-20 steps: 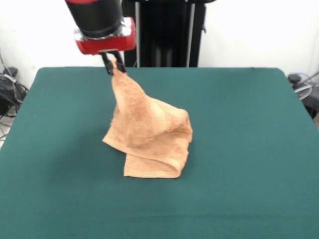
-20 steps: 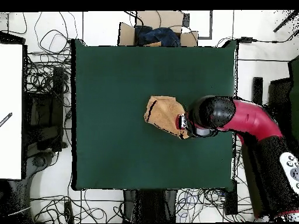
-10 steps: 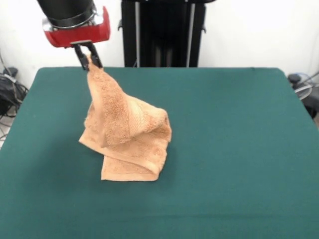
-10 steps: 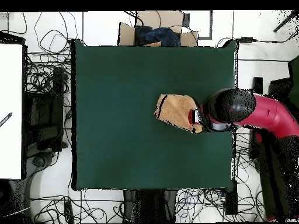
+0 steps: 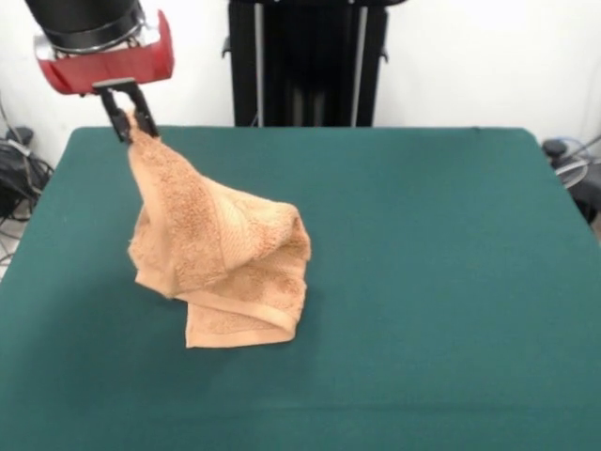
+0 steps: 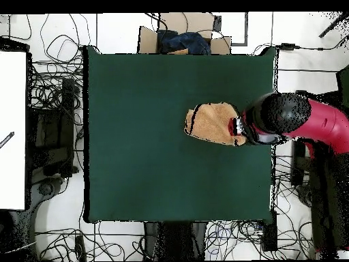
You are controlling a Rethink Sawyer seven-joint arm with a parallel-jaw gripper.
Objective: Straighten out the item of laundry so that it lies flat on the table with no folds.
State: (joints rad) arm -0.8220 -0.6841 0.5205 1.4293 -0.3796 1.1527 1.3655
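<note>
While pinching one towel (image 5: 221, 263) corner, the tool (image 5: 130, 111) lifts it off the table (image 5: 451, 282).

The towel (image 5: 222, 261) is peach-orange terry cloth, its pile looped and rough, matt all over, with a flatter woven band along its lower hem. The table (image 5: 441, 282) wears a dark green felt-like cover, smooth and matt. The gripper (image 5: 130, 115) has dark, dull fingers under a glossy red plastic-looking housing and a black, slightly shiny arm (image 6: 320, 126) casing.
</note>
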